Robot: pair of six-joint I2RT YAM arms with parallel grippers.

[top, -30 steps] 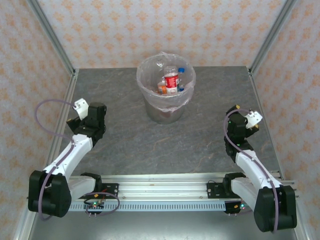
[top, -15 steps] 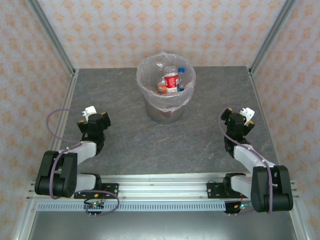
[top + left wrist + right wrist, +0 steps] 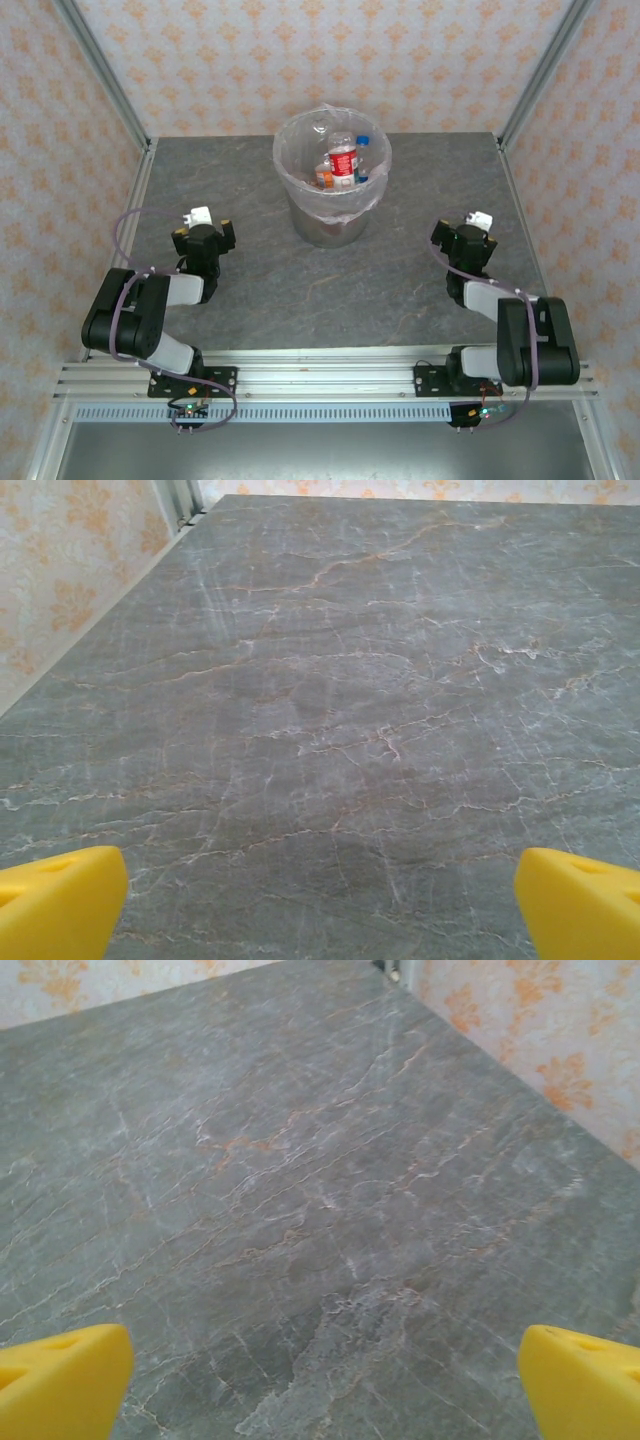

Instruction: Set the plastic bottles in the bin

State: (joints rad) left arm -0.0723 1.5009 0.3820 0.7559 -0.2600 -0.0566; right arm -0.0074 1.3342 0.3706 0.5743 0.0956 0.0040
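Observation:
The bin (image 3: 300, 200), a grey bucket lined with a white bag, stands at the back middle of the table. Several plastic bottles lie inside it: one with a red label (image 3: 343, 160), one with a blue cap (image 3: 363, 142) and one with an orange label (image 3: 323, 179). My left gripper (image 3: 204, 234) sits low over the table, left of the bin and nearer to me. It is open, its yellow fingertips (image 3: 60, 900) wide apart over bare stone. My right gripper (image 3: 459, 238) is low on the right side, also open, with its fingertips (image 3: 585, 1380) spread and nothing between them.
The grey marbled tabletop (image 3: 400, 290) is walled by patterned panels on three sides, with metal posts at the back corners (image 3: 140, 135). The left wall (image 3: 60, 590) runs close to the left gripper, and the right wall (image 3: 540, 1050) close to the right one.
Both arms have come down toward the table. Each gripper has dropped lower and shifted a little inward. The bin and its bottles have not moved.

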